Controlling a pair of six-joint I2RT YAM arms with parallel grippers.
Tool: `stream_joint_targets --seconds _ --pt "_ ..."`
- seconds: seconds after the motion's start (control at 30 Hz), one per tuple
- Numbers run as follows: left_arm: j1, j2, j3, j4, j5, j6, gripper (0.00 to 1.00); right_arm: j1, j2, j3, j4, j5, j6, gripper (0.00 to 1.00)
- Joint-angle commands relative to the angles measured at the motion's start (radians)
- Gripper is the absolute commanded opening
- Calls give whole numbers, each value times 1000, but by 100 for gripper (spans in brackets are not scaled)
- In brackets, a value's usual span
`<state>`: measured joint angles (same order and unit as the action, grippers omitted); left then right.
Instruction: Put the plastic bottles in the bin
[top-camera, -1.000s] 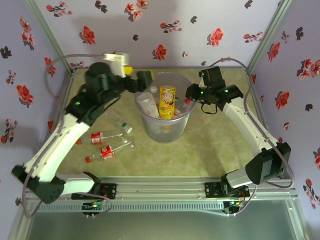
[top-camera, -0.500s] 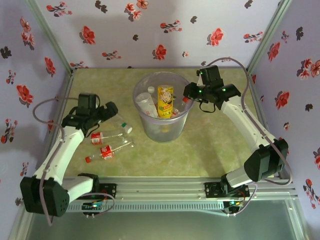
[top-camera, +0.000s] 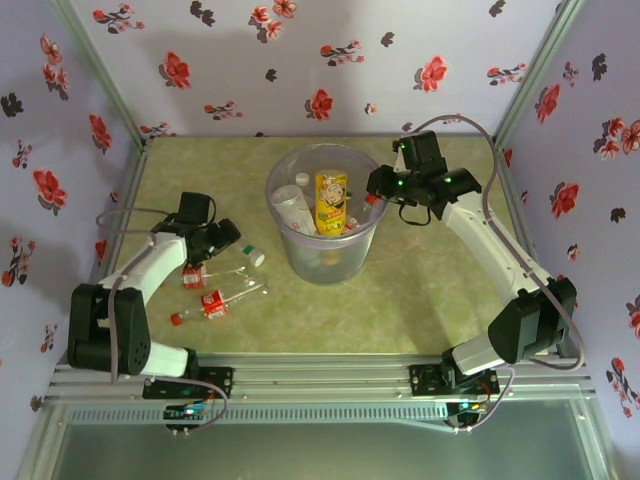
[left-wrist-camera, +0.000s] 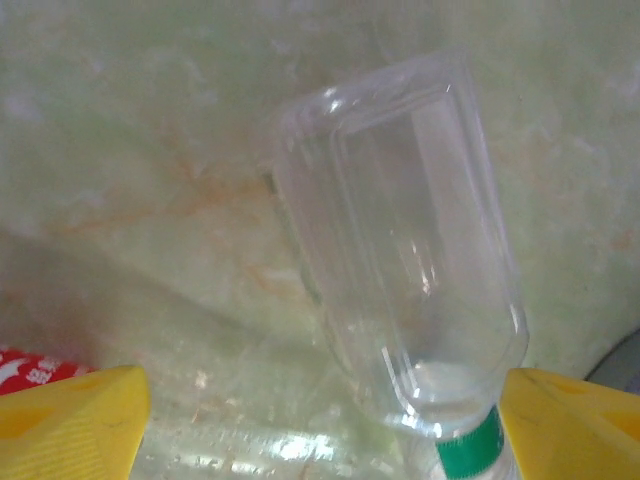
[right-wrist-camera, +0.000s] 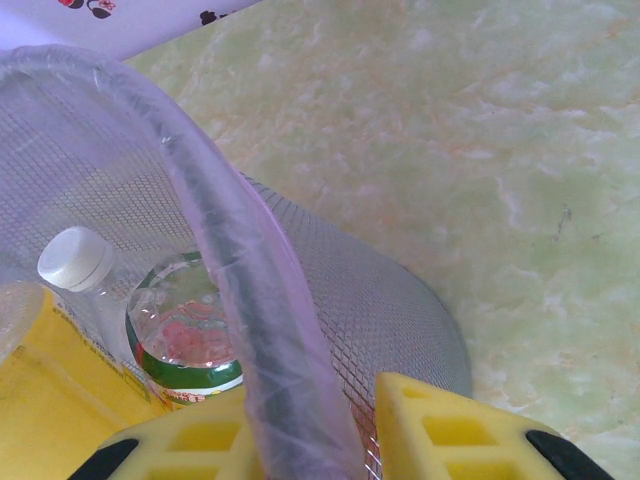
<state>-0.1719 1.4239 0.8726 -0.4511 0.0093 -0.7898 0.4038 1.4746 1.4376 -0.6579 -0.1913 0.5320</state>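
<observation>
A clear green-capped bottle (left-wrist-camera: 400, 250) lies on the table between my left gripper's (left-wrist-camera: 320, 420) yellow fingertips (left-wrist-camera: 70, 415), close to the right one; the jaws stand wide apart. From above, the left gripper (top-camera: 220, 240) hovers low over that bottle (top-camera: 245, 252). Two red-labelled bottles (top-camera: 197, 275) (top-camera: 212, 304) lie just in front of it. The bin (top-camera: 330, 262) stands mid-table and holds a yellow-labelled bottle (top-camera: 332, 203) and clear ones (top-camera: 295, 207). My right gripper (top-camera: 378, 190) is shut on the bin's rim (right-wrist-camera: 230, 260), pinched between its pads (right-wrist-camera: 440, 430).
Floral walls and metal frame posts close in the table on the left, back and right. The aluminium rail with both arm bases (top-camera: 320, 378) runs along the near edge. Bare tabletop (top-camera: 430, 290) lies right of the bin.
The left arm has swung from above the bin's left rim down and left to the bottles on the table. The right gripper has kept its hold on the rim.
</observation>
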Motion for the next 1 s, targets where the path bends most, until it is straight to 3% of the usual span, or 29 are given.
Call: stream_joint_targets --seconds 0.0,0.2,0.57,0.7,0.97 --pt "8 64 46 49 -12 -18 90 1 -4 -12 5 -37 -13 31" --pt "7 157 80 72 -16 -13 90 1 -9 -17 3 -31 -17 31" --pt "5 202 87 100 -14 -18 75 2 -2 -16 4 -30 -19 31" --pt "5 175 98 88 -15 -12 69 1 -2 -15 6 -31 -16 31" --pt "5 22 193 -6 -21 16 68 1 -5 -12 6 -26 -16 31"
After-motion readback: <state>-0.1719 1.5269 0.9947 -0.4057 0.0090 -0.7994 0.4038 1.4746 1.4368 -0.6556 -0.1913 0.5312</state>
